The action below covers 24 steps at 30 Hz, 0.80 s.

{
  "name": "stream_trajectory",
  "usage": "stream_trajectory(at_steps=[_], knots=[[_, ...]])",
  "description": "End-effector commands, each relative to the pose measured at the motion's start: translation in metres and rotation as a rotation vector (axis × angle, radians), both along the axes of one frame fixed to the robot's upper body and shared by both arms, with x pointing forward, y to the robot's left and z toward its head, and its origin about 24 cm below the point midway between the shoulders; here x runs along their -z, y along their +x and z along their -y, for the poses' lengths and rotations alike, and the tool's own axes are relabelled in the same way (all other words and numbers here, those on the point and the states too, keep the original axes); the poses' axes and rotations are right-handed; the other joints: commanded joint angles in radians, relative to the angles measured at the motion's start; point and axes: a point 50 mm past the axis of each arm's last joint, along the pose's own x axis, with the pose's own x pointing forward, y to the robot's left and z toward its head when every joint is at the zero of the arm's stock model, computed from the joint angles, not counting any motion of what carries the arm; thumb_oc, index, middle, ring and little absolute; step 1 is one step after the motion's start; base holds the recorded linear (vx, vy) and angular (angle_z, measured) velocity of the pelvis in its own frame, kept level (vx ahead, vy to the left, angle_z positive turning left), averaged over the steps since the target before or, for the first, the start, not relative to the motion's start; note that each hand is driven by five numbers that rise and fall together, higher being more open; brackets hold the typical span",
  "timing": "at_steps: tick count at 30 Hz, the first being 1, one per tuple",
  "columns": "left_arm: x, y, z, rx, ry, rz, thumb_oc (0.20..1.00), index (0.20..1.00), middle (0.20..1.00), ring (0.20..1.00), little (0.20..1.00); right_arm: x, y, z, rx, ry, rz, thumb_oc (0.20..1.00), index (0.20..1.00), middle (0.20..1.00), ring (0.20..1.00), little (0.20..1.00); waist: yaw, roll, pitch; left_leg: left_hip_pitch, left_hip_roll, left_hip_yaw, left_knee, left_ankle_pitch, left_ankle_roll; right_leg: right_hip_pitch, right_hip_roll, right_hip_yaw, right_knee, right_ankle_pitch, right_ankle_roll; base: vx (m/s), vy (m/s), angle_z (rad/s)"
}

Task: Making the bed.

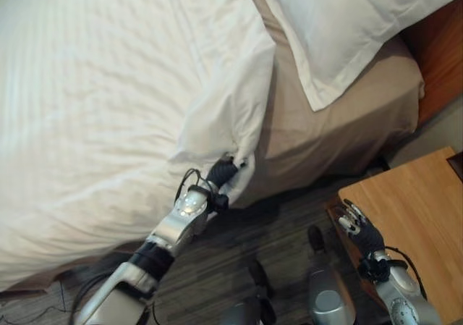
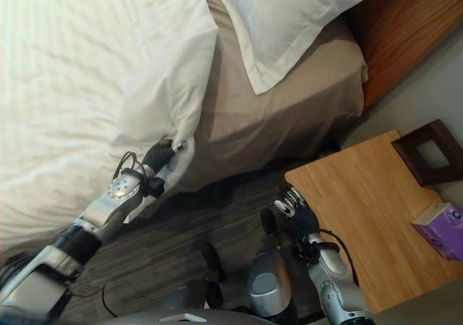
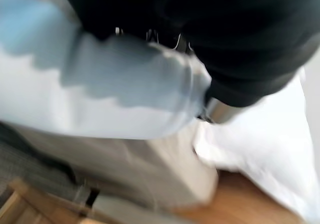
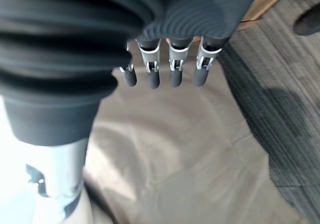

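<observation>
Left hand is at the bed's side edge, fingers closed on a bunched corner of the white duvet. Left wrist view is blurry, but it looks like white cloth wrapped over the fingers, so I read that as a grip.

The duvet covers most of the bed, spread fairly flat with light wrinkles. Its gripped corner hangs folded over the side, just beside the exposed tan sheet at the head end. That sheet drapes down the mattress side to the floor.

A white pillow lies on the tan sheet at the head, one corner pointing toward the duvet edge but apart from it. A wooden headboard stands behind it.

Right hand hangs over the dark wood-plank floor, beside the near edge of the wooden nightstand. Fingers straight and relaxed, holding nothing; the right wrist view shows them in a row over the tan sheet.

On the nightstand: a dark wooden frame, open in the middle, and a purple tissue box near the far corner. The two are apart.
</observation>
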Motion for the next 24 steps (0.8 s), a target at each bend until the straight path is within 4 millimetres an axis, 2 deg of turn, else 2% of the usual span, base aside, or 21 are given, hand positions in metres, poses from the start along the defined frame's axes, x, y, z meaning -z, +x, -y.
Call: stream_trajectory(at_steps=[1,5,6,7,11,14,16,17,18,19,20,21,22,23,24], knots=[[-0.015,-0.052,0.082,0.539,-0.27,-0.021,1.0,1.0,1.0,1.0,1.0,0.001,-0.014,0.005,-0.074,-0.057,-0.01,1.0,1.0,1.0,1.0,1.0,-0.029,0.007,-0.104,0.087,0.043,0.006,0.012,-0.019,-0.044,0.001,0.02,0.08,0.103,-0.106,-0.001,0.08,0.018,0.14],[-0.052,-0.059,0.095,0.653,-0.382,0.071,1.0,1.0,1.0,1.0,1.0,0.007,-0.019,0.005,-0.076,-0.069,-0.038,1.0,1.0,1.0,1.0,1.0,-0.021,0.007,-0.132,0.116,0.027,-0.033,0.012,-0.024,-0.036,0.037,0.006,0.055,0.143,-0.131,-0.001,0.05,0.018,0.12],[-0.052,-0.059,0.095,0.653,-0.382,0.071,1.0,1.0,1.0,1.0,1.0,0.007,-0.019,0.005,-0.076,-0.069,-0.038,1.0,1.0,1.0,1.0,1.0,-0.021,0.007,-0.132,0.117,0.027,-0.033,0.012,-0.024,-0.036,0.038,0.006,0.055,0.143,-0.131,-0.001,0.03,-0.007,0.16],[-0.062,-0.058,0.1,0.657,-0.426,0.105,1.0,1.0,1.0,1.0,1.0,0.01,-0.021,0.004,-0.078,-0.072,-0.051,1.0,1.0,1.0,1.0,1.0,-0.016,0.001,-0.144,0.125,0.02,-0.049,0.012,-0.027,-0.032,0.058,-0.002,0.043,0.146,-0.137,-0.001,0.02,-0.009,0.19],[-0.073,-0.059,0.108,0.651,-0.52,0.121,1.0,1.0,1.0,1.0,1.0,0.01,-0.023,0.007,-0.054,-0.094,-0.051,1.0,1.0,1.0,1.0,1.0,-0.005,-0.015,-0.167,0.138,0.012,-0.077,0.012,-0.029,-0.024,0.103,-0.013,0.016,0.133,-0.139,0.002,0.02,-0.022,0.18],[-0.078,-0.059,0.109,0.647,-0.529,0.14,1.0,1.0,1.0,1.0,1.0,0.008,-0.022,0.011,-0.014,-0.097,-0.041,1.0,1.0,1.0,1.0,1.0,0.0,-0.023,-0.178,0.142,0.008,-0.082,0.012,-0.031,-0.021,0.119,-0.016,0.01,0.124,-0.136,0.005,0.01,-0.009,0.21],[-0.082,-0.052,0.095,0.591,-0.488,0.188,1.0,1.0,1.0,1.0,1.0,0.005,-0.022,0.017,0.023,-0.106,-0.026,1.0,1.0,1.0,1.0,1.0,0.011,-0.034,-0.192,0.144,0.005,-0.09,0.012,-0.032,-0.017,0.128,-0.018,0.006,0.118,-0.133,0.007,0.01,-0.007,0.11],[-0.081,-0.053,0.095,0.591,-0.488,0.187,1.0,1.0,1.0,1.0,1.0,0.006,-0.022,0.017,0.023,-0.106,-0.026,1.0,1.0,1.0,1.0,1.0,0.011,-0.034,-0.192,0.144,0.005,-0.09,0.012,-0.032,-0.017,0.128,-0.018,0.006,0.117,-0.133,0.007,0.02,-0.014,0.05],[-0.085,-0.044,0.071,0.507,-0.375,0.265,1.0,1.0,1.0,1.0,1.0,0.008,-0.027,0.021,0.046,-0.108,-0.04,1.0,1.0,1.0,1.0,1.0,0.023,-0.038,-0.2,0.145,0.006,-0.091,0.012,-0.032,-0.016,0.134,-0.019,0.006,0.112,-0.131,0.009,0.02,-0.011,0.06],[-0.085,-0.038,0.057,0.447,-0.285,0.302,1.0,1.0,1.0,1.0,1.0,0.011,-0.03,0.022,0.052,-0.107,-0.052,1.0,1.0,1.0,1.0,1.0,0.028,-0.04,-0.202,0.146,0.006,-0.092,0.012,-0.032,-0.016,0.138,-0.019,0.005,0.108,-0.13,0.009,0.02,-0.011,0.06],[-0.085,-0.038,0.057,0.447,-0.285,0.302,1.0,1.0,1.0,1.0,1.0,0.011,-0.03,0.022,0.052,-0.107,-0.052,1.0,1.0,1.0,1.0,1.0,0.028,-0.04,-0.202,0.147,0.006,-0.092,0.012,-0.032,-0.016,0.138,-0.019,0.004,0.108,-0.13,0.009,0.0,-0.016,0.06],[-0.084,-0.027,0.024,0.294,-0.112,0.363,1.0,1.0,1.0,1.0,1.0,0.016,-0.036,0.023,0.061,-0.102,-0.079,1.0,1.0,1.0,1.0,1.0,0.04,-0.043,-0.203,0.145,0.007,-0.093,0.012,-0.031,-0.017,0.142,-0.018,0.005,0.099,-0.126,0.01,-0.01,-0.01,0.03],[-0.084,-0.027,0.023,0.293,-0.111,0.363,1.0,1.0,1.0,1.0,1.0,0.016,-0.036,0.023,0.06,-0.102,-0.08,1.0,1.0,1.0,1.0,1.0,0.039,-0.044,-0.203,0.146,0.007,-0.093,0.012,-0.031,-0.017,0.143,-0.018,0.005,0.099,-0.126,0.01,0.0,0.0,0.0],[-0.083,-0.02,-0.014,0.13,-0.016,0.376,1.0,1.0,1.0,1.0,1.0,0.021,-0.045,0.022,0.072,-0.076,-0.11,1.0,1.0,1.0,1.0,1.0,0.046,-0.048,-0.205,0.147,0.01,-0.087,0.012,-0.03,-0.018,0.144,-0.015,0.01,0.091,-0.124,0.011,0.0,0.0,0.0],[-0.078,-0.017,-0.03,0.065,0.029,0.361,1.0,1.0,1.0,1.0,1.0,0.023,-0.049,0.021,0.071,-0.062,-0.124,1.0,1.0,1.0,1.0,1.0,0.048,-0.05,-0.204,0.147,0.012,-0.082,0.012,-0.029,-0.019,0.143,-0.013,0.015,0.087,-0.123,0.012,0.0,0.0,0.0]])
